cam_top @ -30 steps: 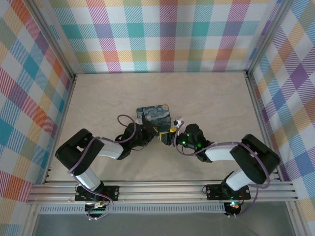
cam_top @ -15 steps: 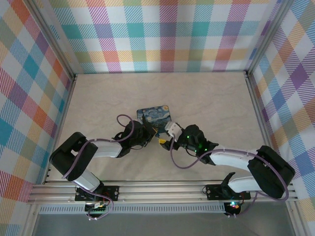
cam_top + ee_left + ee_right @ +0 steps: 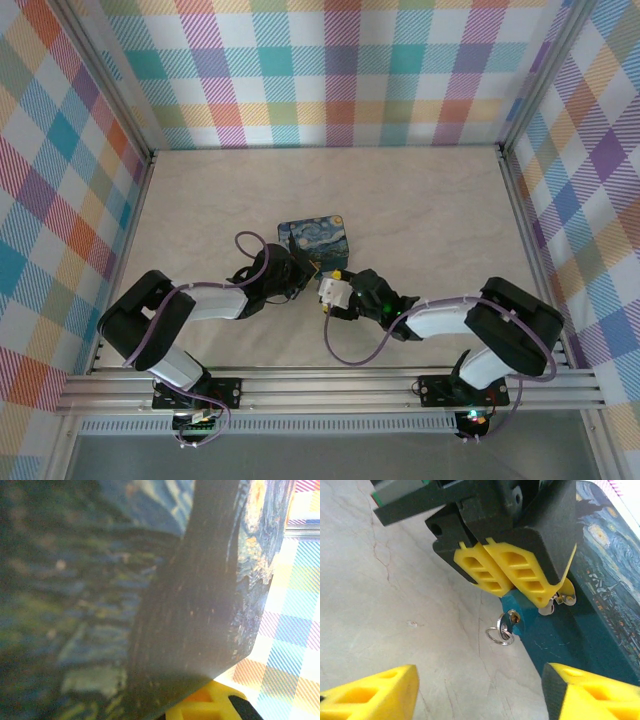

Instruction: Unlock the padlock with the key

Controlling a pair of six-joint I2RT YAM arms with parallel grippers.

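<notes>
Top external: the left gripper (image 3: pixel 294 276) sits at the near edge of the rectangular Starry-Night-printed tin box (image 3: pixel 314 236). The right gripper (image 3: pixel 326 288) faces it from just beside, and both are low over the pale marbled table (image 3: pixel 430 210).

Left wrist: the tin's printed lid is close up and blurred, and the lock is not legible here.

Right wrist, left to right: bare table, then the left gripper (image 3: pixel 512 591) with its yellow fingers pressed together, apparently pinching the top of the tiny padlock (image 3: pixel 519 609) with a dark blue-teal body, which is held at the tin's clasp. The small silvery metal key (image 3: pixel 509 619) is seated in the lock's lower face, and a thin wire key ring (image 3: pixel 499 634) dangles from it. The right gripper (image 3: pixel 480 695) has its jaws wide apart and empty, with the key ahead of the gap.

Step in hand (judgement): grasp the key head and turn.
- Advance until the key head, not the ring, lies between the pads.
- Close gently, because the ring may snag or deflect a pad.
- Rotate about the key's own axis. Sideways load could lever it out.
- The left grip must resist the torque. Watch for the lock body twisting.
</notes>
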